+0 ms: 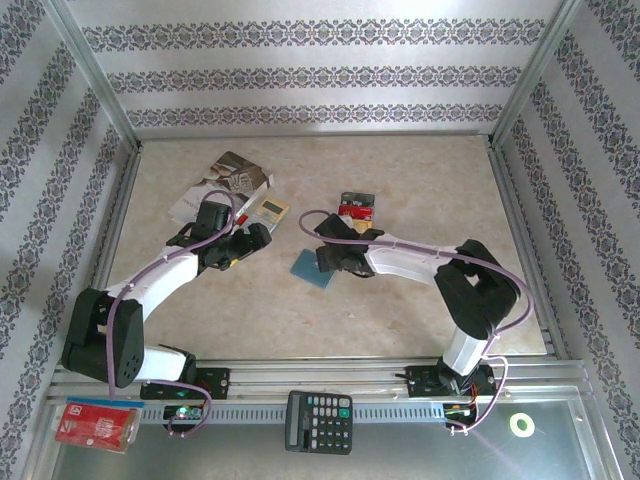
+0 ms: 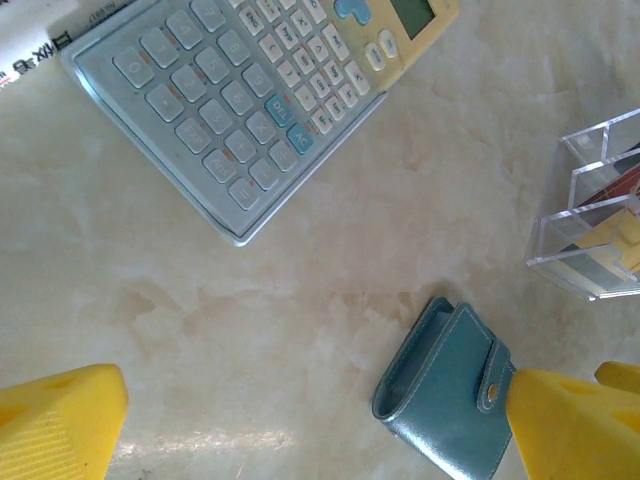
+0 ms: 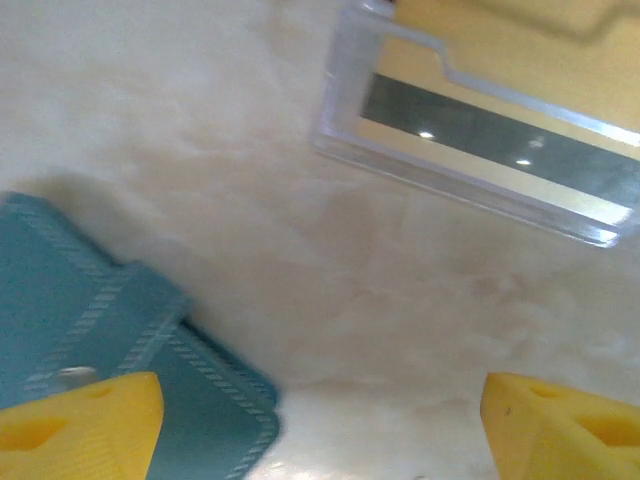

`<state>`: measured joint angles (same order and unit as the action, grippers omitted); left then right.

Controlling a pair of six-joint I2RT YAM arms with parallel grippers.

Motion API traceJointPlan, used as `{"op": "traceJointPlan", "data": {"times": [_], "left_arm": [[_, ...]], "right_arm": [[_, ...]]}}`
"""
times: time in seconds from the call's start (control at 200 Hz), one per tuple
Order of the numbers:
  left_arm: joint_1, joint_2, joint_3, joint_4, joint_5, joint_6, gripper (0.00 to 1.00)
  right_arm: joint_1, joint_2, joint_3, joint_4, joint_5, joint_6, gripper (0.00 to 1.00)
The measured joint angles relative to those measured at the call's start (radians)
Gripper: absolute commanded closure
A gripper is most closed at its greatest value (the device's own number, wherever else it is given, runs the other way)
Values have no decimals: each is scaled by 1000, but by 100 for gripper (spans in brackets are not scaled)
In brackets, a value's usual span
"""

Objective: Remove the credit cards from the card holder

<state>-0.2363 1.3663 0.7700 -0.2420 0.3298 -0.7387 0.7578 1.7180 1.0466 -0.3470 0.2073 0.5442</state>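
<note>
Card holder [image 2: 440,385] lies folded, apparently snapped shut, on the table [image 2: 300,300], just beside my left gripper [image 2: 320,430] and right gripper [image 3: 320,430], both spread wide.

Big black calculator [image 1: 319,421] at near edge, middle. Red packet [image 1: 97,424] at near left corner. Small grey and yellow calculator [image 2: 230,110] just beside printed papers [image 1: 222,180], far left. Clear plastic box [image 2: 590,215] near table middle. Green ring [image 1: 521,424] at near right.

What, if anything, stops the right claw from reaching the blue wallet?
Probably nothing, so yes: the right claw hangs open at the edge of the blue wallet, bare table between its fingers.
</note>
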Motion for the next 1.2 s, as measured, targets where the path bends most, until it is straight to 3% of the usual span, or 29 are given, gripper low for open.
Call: {"op": "traceJointPlan", "data": {"times": [0.2,0.355,0.615,0.829,1.204], "left_arm": [[-12,0,-2,31,15,-8,2],[-17,1,-7,46,29,-22,2],[-48,35,-8,54,62,-39,6],[-65,40,-33,56,69,-57,11],[-170,85,-72,90,139,-93,26]], "right_arm": [[-71,43,31,98,-246,12,30],[-104,110,49,102,-340,23,36],[-92,89,-4,106,-434,86,38],[-50,68,-60,188,-634,146,47],[-129,-44,-58,171,-555,115,52]]}}
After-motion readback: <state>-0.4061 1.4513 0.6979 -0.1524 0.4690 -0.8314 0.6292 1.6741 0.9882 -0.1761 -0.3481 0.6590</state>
